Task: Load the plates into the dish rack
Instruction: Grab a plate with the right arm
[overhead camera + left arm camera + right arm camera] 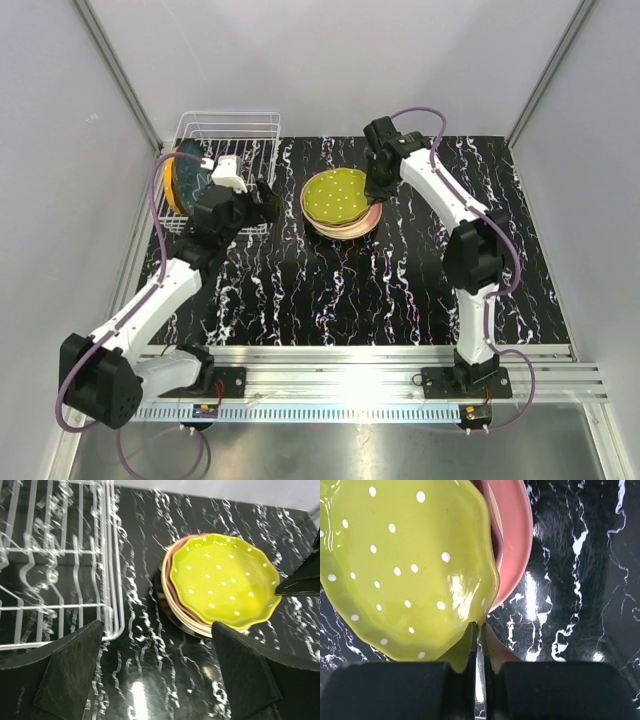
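A lime-green plate with white dots (337, 194) (225, 580) (405, 565) tops a stack of plates (347, 227) at mid-table; a pink plate (512, 545) lies under it. My right gripper (375, 190) (481, 627) is shut on the green plate's right rim, one finger above and one below. The white wire dish rack (228, 130) (60, 570) stands at the back left, with an orange and a teal plate (180, 178) upright at its left end. My left gripper (265, 200) (156, 627) hangs open between rack and stack, holding nothing.
The black marbled mat (330, 290) covers the table. Grey walls stand close on the left, back and right. The rack's near right corner (112, 625) lies just beside my left gripper's left finger.
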